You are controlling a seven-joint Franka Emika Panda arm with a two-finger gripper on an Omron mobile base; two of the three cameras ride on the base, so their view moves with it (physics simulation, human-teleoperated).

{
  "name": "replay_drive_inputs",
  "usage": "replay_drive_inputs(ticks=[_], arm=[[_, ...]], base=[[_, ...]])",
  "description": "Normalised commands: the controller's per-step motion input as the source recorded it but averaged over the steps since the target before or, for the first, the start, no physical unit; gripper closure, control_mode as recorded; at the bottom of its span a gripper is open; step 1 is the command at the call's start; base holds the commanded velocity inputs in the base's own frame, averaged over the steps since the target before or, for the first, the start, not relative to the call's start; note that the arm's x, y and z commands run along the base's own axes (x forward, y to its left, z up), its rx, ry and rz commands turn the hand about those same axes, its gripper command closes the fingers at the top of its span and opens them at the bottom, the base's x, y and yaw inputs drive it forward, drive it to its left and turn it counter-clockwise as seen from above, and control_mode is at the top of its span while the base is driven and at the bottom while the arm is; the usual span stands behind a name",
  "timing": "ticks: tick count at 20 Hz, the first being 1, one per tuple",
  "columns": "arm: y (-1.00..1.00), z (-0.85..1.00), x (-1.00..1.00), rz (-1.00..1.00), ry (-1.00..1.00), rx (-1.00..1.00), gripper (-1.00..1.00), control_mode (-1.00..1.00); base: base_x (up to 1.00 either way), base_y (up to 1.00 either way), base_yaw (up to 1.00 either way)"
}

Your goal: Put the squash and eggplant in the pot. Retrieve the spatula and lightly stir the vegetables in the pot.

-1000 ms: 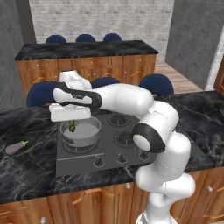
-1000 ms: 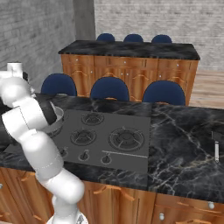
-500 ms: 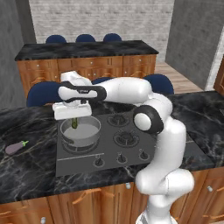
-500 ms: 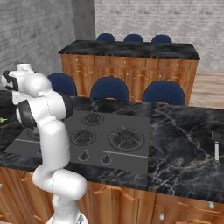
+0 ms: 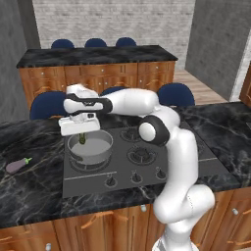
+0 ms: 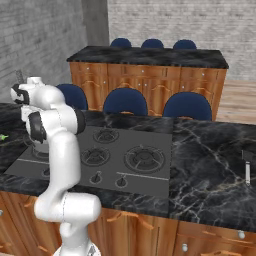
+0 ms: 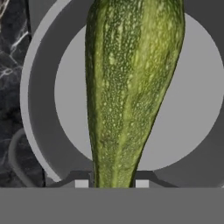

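We see the white arm reaching out over the black stove, its gripper poised directly above the pot, which sits on the burner at the stove's far left. The jaws are nearly closed, pinched on the squash, which sticks out sideways from them; in the hand view the speckled green squash runs up from between the two finger tips and across the pot's pale grey floor, its free end out to the side. From the left base view we make out the squash as a short green stub below the hand, over the inside of the pot and near its back rim; whether it touches the floor of the pot we cannot tell. The eggplant lies on the dark marble counter to the left of the pot, well apart from it and off the stove, its green stem cap pointing toward the pot. In the right base view we see the arm's upper links standing in front of the stove's left side, hiding the pot behind them. Blue chairs stand beyond the counter, past the stove.
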Motion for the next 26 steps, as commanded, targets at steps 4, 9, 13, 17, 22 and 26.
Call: replay_drive_inputs(ticks=[4,9,13,17,22,26], arm=[[-0.08,-0.39,0.00,0.00,0.04,0.00,1.00,-1.00],[-0.19,-0.36,0.00,0.00,0.00,0.00,1.00,-1.00],[-0.14,-0.33,0.00,0.00,0.00,0.00,1.00,-1.00],[-0.06,-0.24,0.00,0.00,0.00,0.00,1.00,-1.00],[0.00,-0.19,0.03,0.00,0.02,0.00,1.00,-1.00],[-0.01,-0.05,0.02,0.00,0.01,0.00,1.00,-1.00]], base=[[0.00,0.00,0.00],[0.00,0.00,0.00],[0.00,0.00,0.00],[0.00,0.00,0.00],[0.00,0.00,0.00],[0.00,0.00,0.00]])
